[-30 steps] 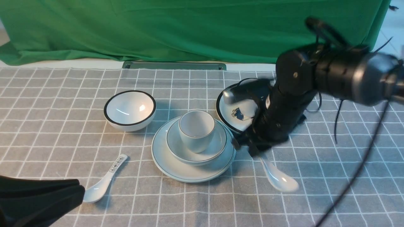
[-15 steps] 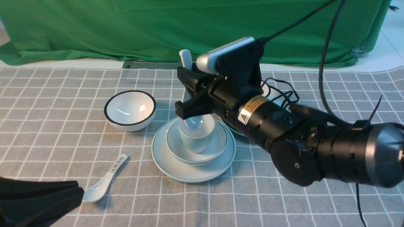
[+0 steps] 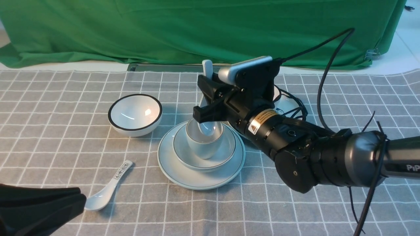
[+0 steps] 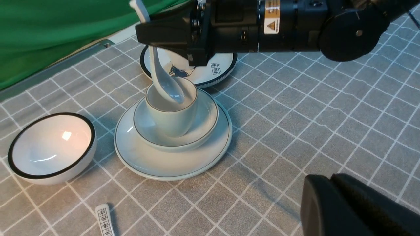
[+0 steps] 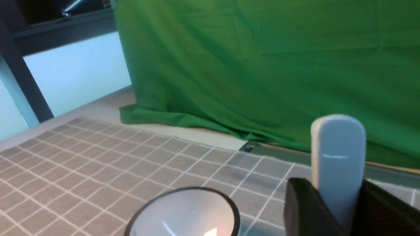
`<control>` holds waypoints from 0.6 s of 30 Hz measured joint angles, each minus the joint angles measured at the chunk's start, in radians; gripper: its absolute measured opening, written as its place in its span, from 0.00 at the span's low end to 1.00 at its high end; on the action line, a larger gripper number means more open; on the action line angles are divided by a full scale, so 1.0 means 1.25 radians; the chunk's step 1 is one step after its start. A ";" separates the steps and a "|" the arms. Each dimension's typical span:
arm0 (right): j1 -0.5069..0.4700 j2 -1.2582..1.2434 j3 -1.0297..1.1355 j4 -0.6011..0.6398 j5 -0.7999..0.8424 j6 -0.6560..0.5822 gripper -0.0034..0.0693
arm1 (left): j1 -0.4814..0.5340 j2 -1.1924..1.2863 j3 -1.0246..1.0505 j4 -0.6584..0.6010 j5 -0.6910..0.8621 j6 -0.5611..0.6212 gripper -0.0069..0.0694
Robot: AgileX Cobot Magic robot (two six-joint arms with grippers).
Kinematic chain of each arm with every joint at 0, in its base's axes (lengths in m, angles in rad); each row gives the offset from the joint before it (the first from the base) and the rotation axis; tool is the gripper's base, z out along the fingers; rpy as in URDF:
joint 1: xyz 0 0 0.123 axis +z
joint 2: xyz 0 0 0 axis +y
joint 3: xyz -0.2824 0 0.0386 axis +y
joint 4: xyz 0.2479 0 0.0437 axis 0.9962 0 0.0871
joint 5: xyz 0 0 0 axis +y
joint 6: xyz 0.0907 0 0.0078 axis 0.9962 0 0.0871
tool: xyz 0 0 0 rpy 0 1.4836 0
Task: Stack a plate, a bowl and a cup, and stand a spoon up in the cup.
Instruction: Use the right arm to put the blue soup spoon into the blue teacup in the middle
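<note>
Your right gripper point(image 3: 205, 98): clamped on the spoon point(image 3: 207, 127), gripping its handle. Spoon near upright, handle end up, slightly tilted. Its bowl end is down inside the mouth of the cup point(image 3: 204, 146); whether it touches the inner wall, you cannot tell from these views.

Stack, as you have it: the plate point(image 3: 170, 170) lowest, on the grid cloth point(image 3: 249, 209); the bowl point(image 3: 183, 154) on the plate; the cup upright in the bowl.

Your left gripper point(image 4: 328, 190): fingertips together, nothing between them. In the front view it is at the near left corner, well apart from the stack.

Other ware on your cloth: black-rimmed bowl point(image 3: 135, 113), upright, to the left of the stack and a little farther from you. Printed spoon point(image 3: 108, 190), lying to the left of the stack and nearer you, its handle pointing away and to the right. Cartoon plate point(image 4: 197, 68), just beside the stack on the far right side, partly hidden from you in the front view by the right arm point(image 3: 295, 164).

Backdrop: green curtain point(image 3: 164, 29) hanging beyond the far edge of your cloth.
</note>
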 joint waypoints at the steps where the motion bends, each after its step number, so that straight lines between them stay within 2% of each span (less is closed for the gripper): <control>1: 0.000 0.005 0.000 -0.002 -0.001 0.000 0.28 | 0.000 0.000 0.000 0.000 0.000 0.000 0.10; 8: 0.000 0.043 -0.003 -0.002 -0.005 0.001 0.29 | 0.000 0.000 0.000 0.000 0.000 0.000 0.10; 11: 0.000 0.062 -0.003 -0.003 -0.006 0.001 0.34 | 0.000 0.000 0.000 0.001 0.000 0.000 0.10; 12: 0.000 0.069 -0.003 -0.003 -0.006 0.000 0.40 | 0.000 0.000 0.000 0.001 0.000 0.000 0.10; 14: 0.000 0.071 -0.003 -0.003 -0.007 -0.002 0.44 | 0.000 0.000 0.000 0.001 0.000 0.000 0.10; 18: 0.000 0.063 -0.003 -0.003 -0.009 -0.003 0.48 | 0.000 -0.001 0.000 0.001 0.000 0.000 0.10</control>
